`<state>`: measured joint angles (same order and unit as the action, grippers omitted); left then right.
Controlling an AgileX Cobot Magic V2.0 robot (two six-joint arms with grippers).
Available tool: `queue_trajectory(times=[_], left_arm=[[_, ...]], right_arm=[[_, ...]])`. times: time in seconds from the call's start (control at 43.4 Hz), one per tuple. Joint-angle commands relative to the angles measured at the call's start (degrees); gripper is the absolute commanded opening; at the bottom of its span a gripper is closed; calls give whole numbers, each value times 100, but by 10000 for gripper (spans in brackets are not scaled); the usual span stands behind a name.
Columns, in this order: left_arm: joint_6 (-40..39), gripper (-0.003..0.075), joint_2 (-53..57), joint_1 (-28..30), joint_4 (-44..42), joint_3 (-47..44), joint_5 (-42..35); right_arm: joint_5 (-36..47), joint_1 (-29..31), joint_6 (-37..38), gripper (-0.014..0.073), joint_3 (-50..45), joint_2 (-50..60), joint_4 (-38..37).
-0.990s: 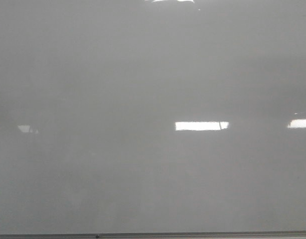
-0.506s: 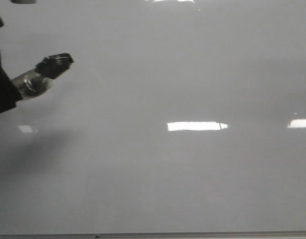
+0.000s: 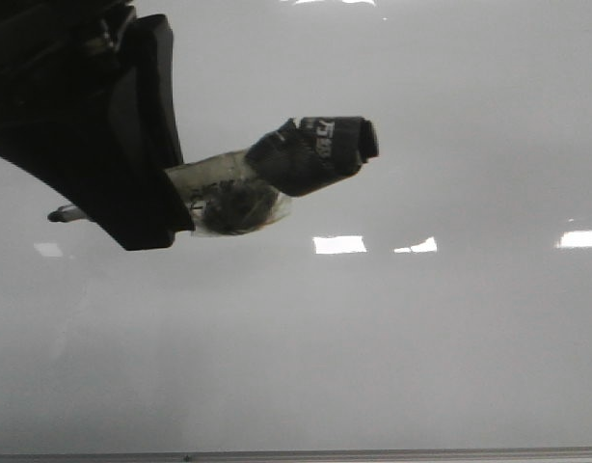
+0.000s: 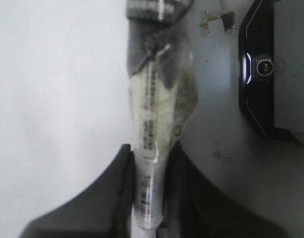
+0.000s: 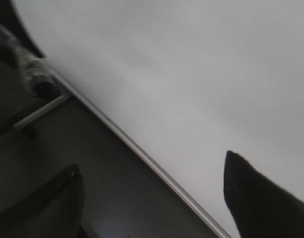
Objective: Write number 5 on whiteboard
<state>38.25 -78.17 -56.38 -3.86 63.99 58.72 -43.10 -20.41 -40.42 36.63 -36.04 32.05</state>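
Note:
The whiteboard (image 3: 421, 338) fills the front view, glossy grey-white, and the surface I see bears no marks; the number 5 is out of view. My left gripper (image 3: 175, 198) comes in from the upper left, shut on a marker (image 3: 228, 183). The marker's pale taped barrel ends in a black wrapped end (image 3: 320, 149) pointing right. A thin dark tip (image 3: 55, 215) pokes out behind the fingers. The left wrist view shows the left gripper (image 4: 149, 148) clamped on the marker (image 4: 152, 114). My right gripper (image 5: 151, 162) is open and empty over the board's metal edge strip (image 5: 117, 131).
Bright glare patches (image 3: 339, 244) lie across the board's middle. The edge strip (image 3: 373, 453) runs along the bottom of the front view. A black device with a lit lens (image 4: 263, 69) sits on a speckled grey surface beside the board. A metal bar (image 5: 40, 111) lies off the board edge.
The front view held only the bare board one second ago. My left gripper with the marker has since come in from the left and moved right, closer to the camera.

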Motion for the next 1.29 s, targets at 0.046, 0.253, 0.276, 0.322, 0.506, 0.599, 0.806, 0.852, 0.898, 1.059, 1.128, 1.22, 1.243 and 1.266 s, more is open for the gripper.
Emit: queue_trajectory(times=[0.046, 0.253, 0.276, 0.322, 0.506, 0.599, 0.806, 0.852, 0.898, 1.059, 1.128, 1.22, 1.243, 1.266], left_arm=[[14, -14, 190, -110, -49, 178, -214], [14, -14, 190, -110, -11, 178, -331], [14, -14, 190, -110, 18, 178, -366], [14, -14, 190, -110, 63, 178, -428], [14, -14, 190, -110, 168, 178, -508], [14, -14, 190, -110, 168, 178, -508], [14, -14, 190, -110, 209, 178, -508], [4, -14, 190, -110, 209, 178, -508], [4, -14, 190, -110, 209, 178, -508], [4, -14, 190, -110, 209, 178, -508], [4, -14, 190, -110, 209, 178, -508], [-100, -6, 199, -110, 209, 178, -677], [-150, 0, 199, -110, 209, 178, -728], [-185, 8, 199, -110, 209, 178, -773]], right_arm=[[236, -513, -851, 596, 459, -630, 780], [472, -1242, -1188, 596, 707, -1461, 1105], [517, -1319, -1204, 596, 713, -1543, 1132], [644, -1503, -1261, 596, 747, -1725, 1142], [1146, -2014, -1286, 596, 910, -2350, 1142], [1255, -2113, -1310, 582, 998, -2512, 1142], [1255, -2114, -1331, 449, 1043, -2773, 1142], [1255, -2114, -1331, 419, 1043, -2787, 1142], [1255, -2114, -1331, 380, 1043, -2793, 1142], [1228, -2114, -1331, 197, 1043, -2793, 1152], [1187, -2114, -1331, 97, 1043, -2793, 1152], [1111, -2114, -1331, -25, 1043, -2793, 1152], [1094, -2114, -1331, -51, 1043, -2793, 1152], [1081, -2114, -1331, -75, 1043, -2793, 1152]])
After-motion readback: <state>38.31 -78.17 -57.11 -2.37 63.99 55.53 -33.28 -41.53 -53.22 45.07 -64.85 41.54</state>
